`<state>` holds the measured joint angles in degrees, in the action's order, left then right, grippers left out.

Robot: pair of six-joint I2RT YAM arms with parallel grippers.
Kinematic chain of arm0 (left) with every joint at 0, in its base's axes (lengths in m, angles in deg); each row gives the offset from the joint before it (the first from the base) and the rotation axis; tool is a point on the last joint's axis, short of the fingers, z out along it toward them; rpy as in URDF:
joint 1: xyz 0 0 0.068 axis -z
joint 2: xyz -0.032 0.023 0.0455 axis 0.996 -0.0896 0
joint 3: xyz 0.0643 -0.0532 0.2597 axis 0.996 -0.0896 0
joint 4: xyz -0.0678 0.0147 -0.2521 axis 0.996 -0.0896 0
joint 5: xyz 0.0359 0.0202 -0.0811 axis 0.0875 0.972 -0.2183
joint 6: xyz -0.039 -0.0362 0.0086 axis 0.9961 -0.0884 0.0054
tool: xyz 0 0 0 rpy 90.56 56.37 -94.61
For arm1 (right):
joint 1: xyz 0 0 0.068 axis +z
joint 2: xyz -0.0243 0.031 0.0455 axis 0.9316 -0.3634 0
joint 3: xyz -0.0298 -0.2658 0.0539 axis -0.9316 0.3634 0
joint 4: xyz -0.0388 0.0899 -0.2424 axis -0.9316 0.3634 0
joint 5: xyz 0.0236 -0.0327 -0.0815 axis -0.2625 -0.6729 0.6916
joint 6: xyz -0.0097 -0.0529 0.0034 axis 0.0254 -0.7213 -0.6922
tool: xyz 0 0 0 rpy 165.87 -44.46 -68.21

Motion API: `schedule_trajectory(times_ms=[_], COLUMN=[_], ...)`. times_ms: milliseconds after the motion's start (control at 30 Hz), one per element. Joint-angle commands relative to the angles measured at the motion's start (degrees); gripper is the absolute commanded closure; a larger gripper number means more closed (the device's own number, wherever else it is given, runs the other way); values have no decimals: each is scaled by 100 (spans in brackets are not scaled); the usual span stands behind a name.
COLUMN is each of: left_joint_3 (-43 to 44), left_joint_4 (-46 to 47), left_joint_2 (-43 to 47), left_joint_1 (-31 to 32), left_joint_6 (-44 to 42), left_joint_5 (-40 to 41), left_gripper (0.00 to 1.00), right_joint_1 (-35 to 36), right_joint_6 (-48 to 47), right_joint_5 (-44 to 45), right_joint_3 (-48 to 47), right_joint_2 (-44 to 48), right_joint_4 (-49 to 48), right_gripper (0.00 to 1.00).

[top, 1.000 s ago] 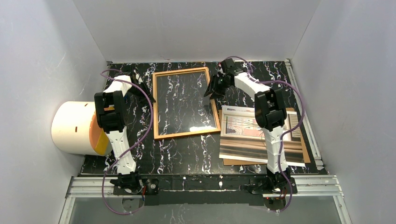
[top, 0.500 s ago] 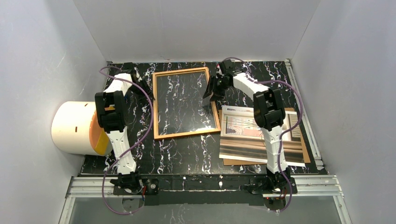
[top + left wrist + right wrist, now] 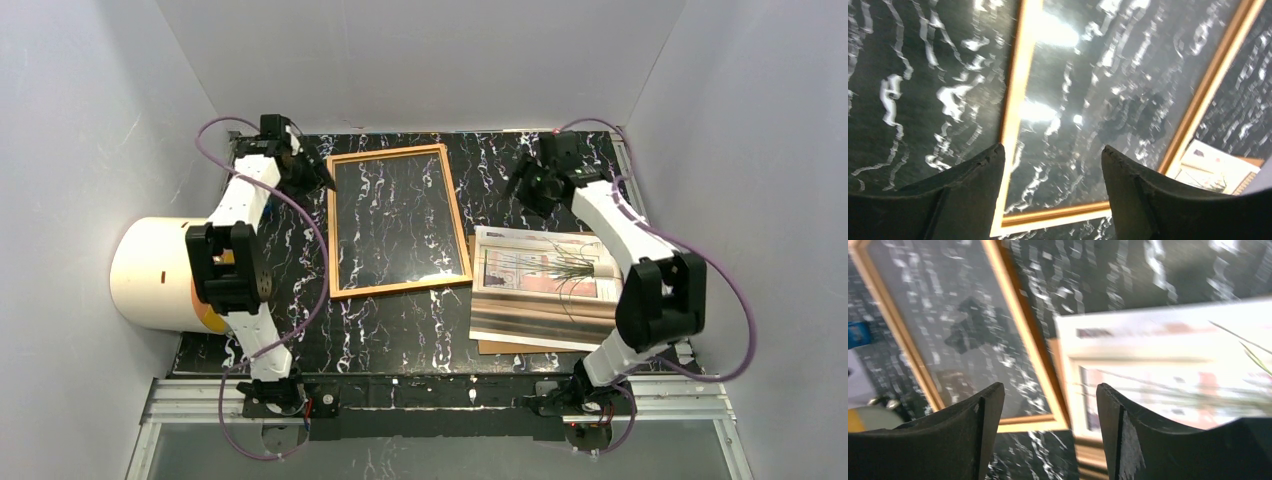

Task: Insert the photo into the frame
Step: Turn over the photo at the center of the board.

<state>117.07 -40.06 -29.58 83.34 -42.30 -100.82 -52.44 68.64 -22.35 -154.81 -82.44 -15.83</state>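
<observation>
Cannot see the right end of the photo (image 3: 545,290) from above: hidden under the right arm (image 3: 655,295). Blurred in the right wrist view too, plant spikes and pale print barely readable. Lying face up on the bench (image 3: 400,330), right of the frame (image 3: 398,220), just beside its right rail, not inside it; touching or apart, cannot tell. Resting on a brown backing board (image 3: 497,347), only a sliver showing at the near edge. Cut off behind the left arm (image 3: 228,270): a white cylinder (image 3: 150,270) with an orange end face. Thin orange-brown wooden rim, rectangular, around a clear glossy pane with black, white-veined marbling visible through it. Left gripper (image 3: 1052,149) released, dark fingers apart near the frame's far left corner, grasping nothing. Right gripper (image 3: 1049,387) released too, empty, above the bare bench right of the frame, just behind the photo.
</observation>
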Motion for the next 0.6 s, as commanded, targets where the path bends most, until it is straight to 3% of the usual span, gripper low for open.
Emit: schedule_trajectory(times_ms=[0,300,567], left_joint_3=[-518,-1750,-2909], left_joint_4=[25,668,1949], left_joint_2=[686,1597,2340], left_joint_1=[520,1667,2858], left_joint_6=[37,-226,579], left_joint_5=[-303,-1296,-1790], left_gripper=[27,2,2], right_joint_1=[-201,-832,-982], right_joint_6=[441,413,390], right_joint_5=[1192,1503,1068], right_joint_3=[718,2143,3056], right_joint_2=[801,2294,2534], right_joint_4=[1094,2065,1869], right_gripper=[19,12,11])
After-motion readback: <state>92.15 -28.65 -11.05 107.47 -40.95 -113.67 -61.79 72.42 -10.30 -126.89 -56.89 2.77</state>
